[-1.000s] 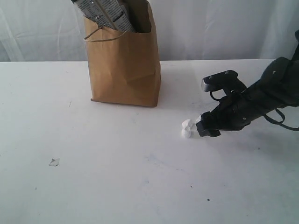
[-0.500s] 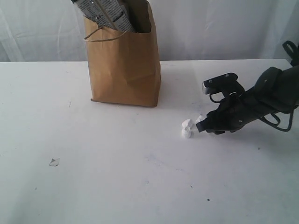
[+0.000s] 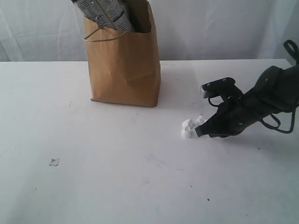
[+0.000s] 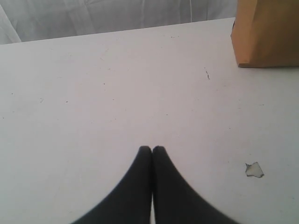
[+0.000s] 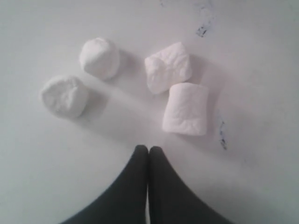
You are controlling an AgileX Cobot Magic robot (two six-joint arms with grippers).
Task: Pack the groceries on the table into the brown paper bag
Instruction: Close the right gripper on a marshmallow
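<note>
Brown paper bag stands upright on the table, toward the back, left of centre in the exterior view. Its long axis is vertical and its mouth faces up. One cord handle droops over the front face. The long packet sticks out of the mouth, long axis tilted, upper end leaning to the left of that view and cut off by the frame. I can't see its lower part inside the bag.

Right gripper is low over the table, well to the right of the bag and nearer the camera, tips pointing left. In the wrist view I see both jaws pressed together with nothing between them. Just ahead of the tips is a cluster of four soft white lumps. Two are rounded and two are blockier. The blocky, cylinder-like one is nearest the tips, close but I can't tell if it touches.

Left gripper is out of the exterior view. Its own camera shows the jaws closed together and empty over bare table. A bottom corner of the bag sits well ahead and to one side. A small pale scrap lies near the tips, apart from them.
</note>
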